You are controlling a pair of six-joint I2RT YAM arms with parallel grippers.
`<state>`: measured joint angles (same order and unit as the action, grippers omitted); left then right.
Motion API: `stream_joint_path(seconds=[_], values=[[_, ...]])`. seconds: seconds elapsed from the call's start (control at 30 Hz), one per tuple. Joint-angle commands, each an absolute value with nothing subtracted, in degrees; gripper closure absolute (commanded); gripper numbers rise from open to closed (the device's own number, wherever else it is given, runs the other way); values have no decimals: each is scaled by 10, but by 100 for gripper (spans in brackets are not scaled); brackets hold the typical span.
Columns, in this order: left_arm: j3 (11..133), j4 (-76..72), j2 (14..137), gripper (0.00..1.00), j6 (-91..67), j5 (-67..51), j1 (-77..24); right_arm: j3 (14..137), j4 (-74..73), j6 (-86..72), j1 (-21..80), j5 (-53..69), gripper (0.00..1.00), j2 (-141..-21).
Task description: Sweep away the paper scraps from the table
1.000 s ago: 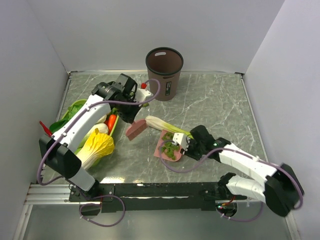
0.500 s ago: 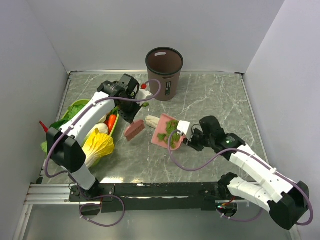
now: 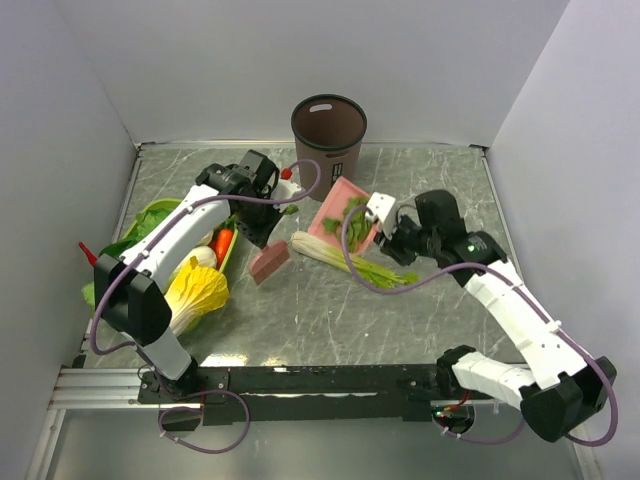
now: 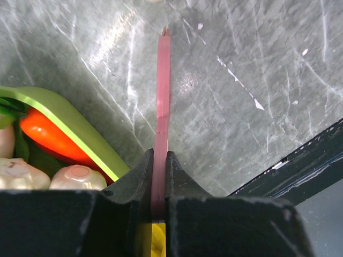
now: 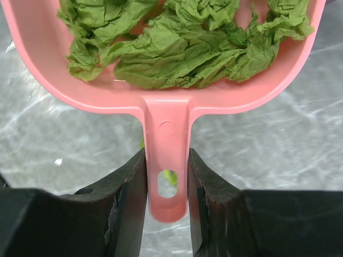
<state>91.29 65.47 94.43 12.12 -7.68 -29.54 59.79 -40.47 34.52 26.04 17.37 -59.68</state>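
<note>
Now that right gripper (image 5: 167, 160), clamped on dustpan (image 5: 167, 120) handle, has carried paper scraps (image 5: 182, 59) off table (image 3: 440, 190) toward far bin (image 3: 330, 165), dump looks next; left gripper (image 4: 159, 160) pinches brush (image 4: 162, 91).

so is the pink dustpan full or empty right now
loaded: the pink dustpan holds a heap of green paper scraps in the right wrist view, handle clamped in the right gripper.

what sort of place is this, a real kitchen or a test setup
Most likely a robot test cell, not a kitchen: plain white walls box in a marble-patterned table, a left arm and a right arm are bolted to a rail at its near edge, and the cabbage looks like a prop.
</note>
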Motion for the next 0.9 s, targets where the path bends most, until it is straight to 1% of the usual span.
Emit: stream_joint_path(seconds=[0.0,0.17,0.37,0.47,0.5,0.6,0.87], values=[[892,646,920,99,110,-83,-294,694,-412,341,246,165,100,-629],[880,654,920,99,117,-94,-294,775,-403,338,241,99,100,-678],[873,667,919,99,135,-140,-294,900,-389,343,214,41,100,-759],[866,667,916,99,136,-138,-294,953,-387,355,209,17,100,-807],[864,667,914,99,134,-136,-294,968,-386,364,209,-15,100,-833],[858,670,912,99,137,-144,-294,1033,-394,375,208,-52,100,-891],[847,678,906,99,144,-160,-293,1228,-430,419,201,-97,100,-1039]])
